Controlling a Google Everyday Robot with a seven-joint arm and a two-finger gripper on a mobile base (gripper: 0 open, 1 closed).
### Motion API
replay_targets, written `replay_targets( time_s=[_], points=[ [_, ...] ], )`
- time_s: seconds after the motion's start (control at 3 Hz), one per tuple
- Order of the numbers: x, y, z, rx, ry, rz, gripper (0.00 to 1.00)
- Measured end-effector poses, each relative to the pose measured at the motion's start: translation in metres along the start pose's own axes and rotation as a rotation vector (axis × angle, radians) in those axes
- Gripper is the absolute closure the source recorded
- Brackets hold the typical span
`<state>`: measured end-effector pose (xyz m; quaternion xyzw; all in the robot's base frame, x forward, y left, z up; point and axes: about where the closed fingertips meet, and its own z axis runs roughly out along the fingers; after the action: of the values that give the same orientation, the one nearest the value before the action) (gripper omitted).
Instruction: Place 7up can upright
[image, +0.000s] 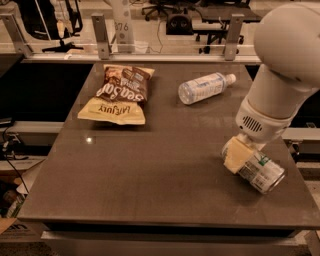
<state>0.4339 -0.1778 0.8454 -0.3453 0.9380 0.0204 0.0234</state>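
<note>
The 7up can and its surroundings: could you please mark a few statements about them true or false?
The 7up can lies on its side. True.
The chip bag lies left of the water bottle. True.
The water bottle stands upright. False: it lies on its side.
The hand hovers over the chip bag. False: it is at the 7up can, near the table's right front edge.

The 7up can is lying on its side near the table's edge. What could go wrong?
The 7up can lies on its side near the table's right front corner, with the end effector on it. A nudge might roll it off the edge, or it could slip while being stood up.
</note>
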Motion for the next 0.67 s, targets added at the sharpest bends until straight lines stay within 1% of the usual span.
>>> replay_targets(
  time_s=[0.33, 0.67],
  points=[
    [-0.017, 0.004, -0.029, -0.011, -0.104, -0.065, 1.0],
    [-0.037, 0.008, -0.058, -0.039, -0.234, -0.138, 1.0]
  ],
)
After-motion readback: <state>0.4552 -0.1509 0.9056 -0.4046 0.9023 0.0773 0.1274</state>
